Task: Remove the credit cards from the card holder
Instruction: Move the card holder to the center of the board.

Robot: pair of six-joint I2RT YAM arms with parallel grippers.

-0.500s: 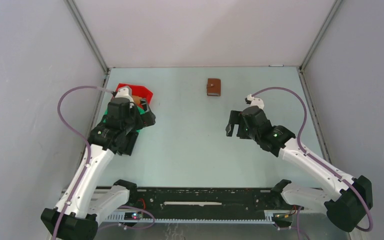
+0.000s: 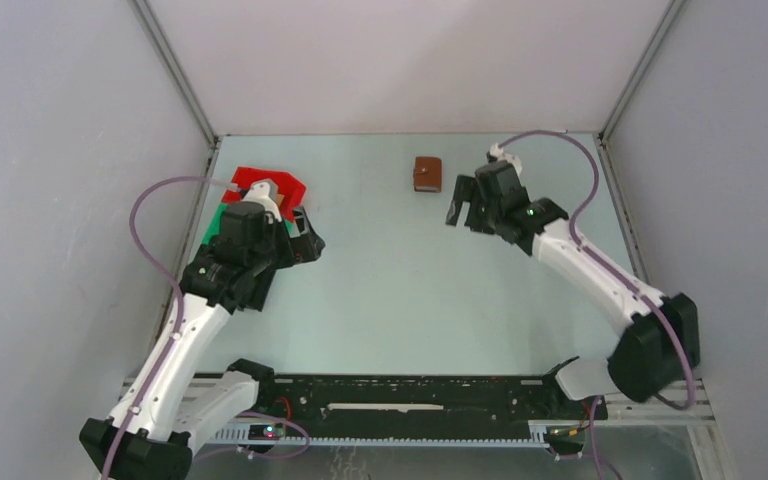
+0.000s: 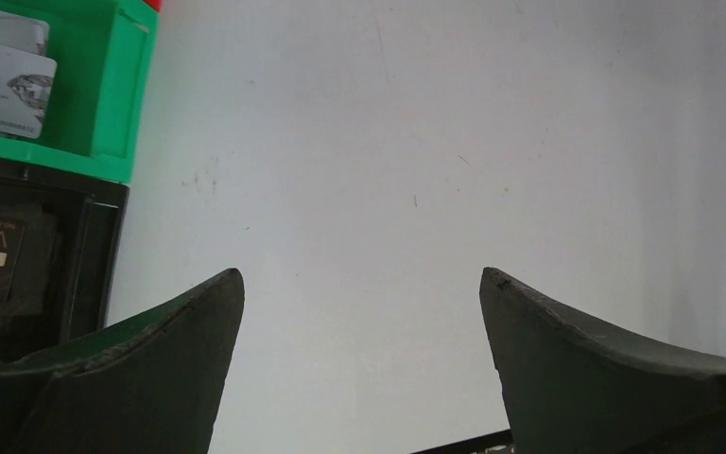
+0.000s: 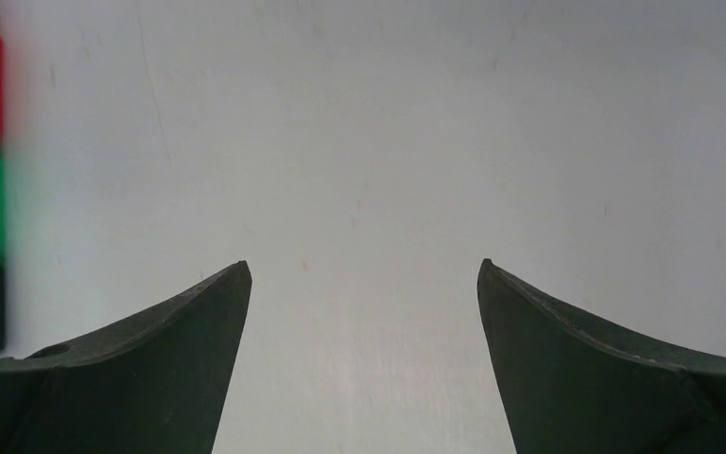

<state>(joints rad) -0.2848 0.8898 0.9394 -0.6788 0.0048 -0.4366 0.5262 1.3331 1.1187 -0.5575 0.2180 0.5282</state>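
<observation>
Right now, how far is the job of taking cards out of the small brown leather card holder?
Nothing looks done: the small brown leather card holder lies shut, no card beside it. In hand: the open, empty right gripper hangs close beside it, not touching. Remaining: grasping, opening, pulling every card.

The pale grey worktop (image 2: 390, 290) carries a small brown leather card holder (image 2: 427, 174) near its far edge. A red plastic bin (image 2: 256, 178) and a green plastic bin (image 3: 109, 90) sit at its left side.
</observation>
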